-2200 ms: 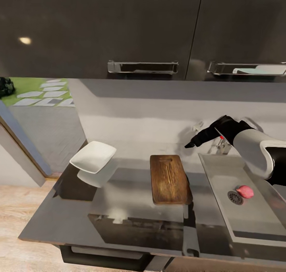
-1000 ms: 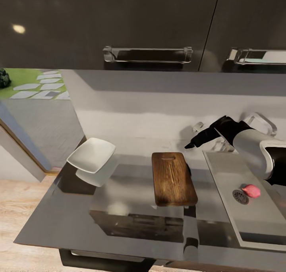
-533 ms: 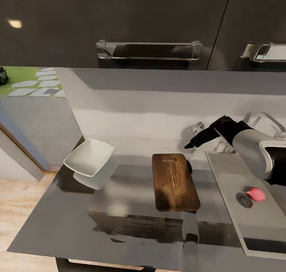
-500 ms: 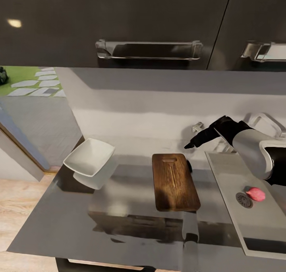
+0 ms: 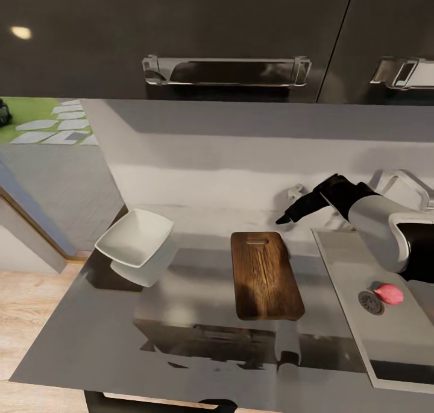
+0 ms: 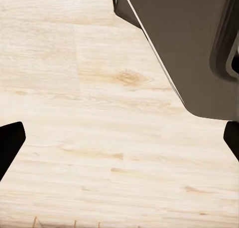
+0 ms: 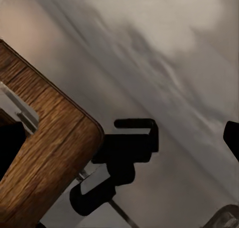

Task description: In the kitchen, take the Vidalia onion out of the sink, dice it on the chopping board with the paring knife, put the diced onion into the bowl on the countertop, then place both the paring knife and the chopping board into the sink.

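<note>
The pinkish Vidalia onion (image 5: 389, 293) lies in the grey sink (image 5: 386, 346) beside the round drain (image 5: 370, 302). Left of the sink, the brown chopping board (image 5: 265, 274) rests on the glossy countertop (image 5: 181, 316), handle slot toward the wall. The white bowl (image 5: 134, 238) sits at the counter's far left. My right gripper (image 5: 282, 218) hovers above the board's far right corner (image 7: 55, 153), open and empty. My left gripper (image 6: 119, 140) is open over the wooden floor. I cannot make out the paring knife.
A chrome tap (image 5: 405, 182) stands behind the sink. Black wall cabinets (image 5: 223, 33) with chrome handles hang low over the backsplash. A dark shape (image 7: 124, 153) shows on the counter beside the board's corner; I cannot tell what it is. A dark cabinet front (image 6: 199, 48) is near my left gripper.
The head camera has moved, so the whole scene has shifted and grown slightly. My right arm holds nearly the same pose. Onion, board and bowl lie where they were.
</note>
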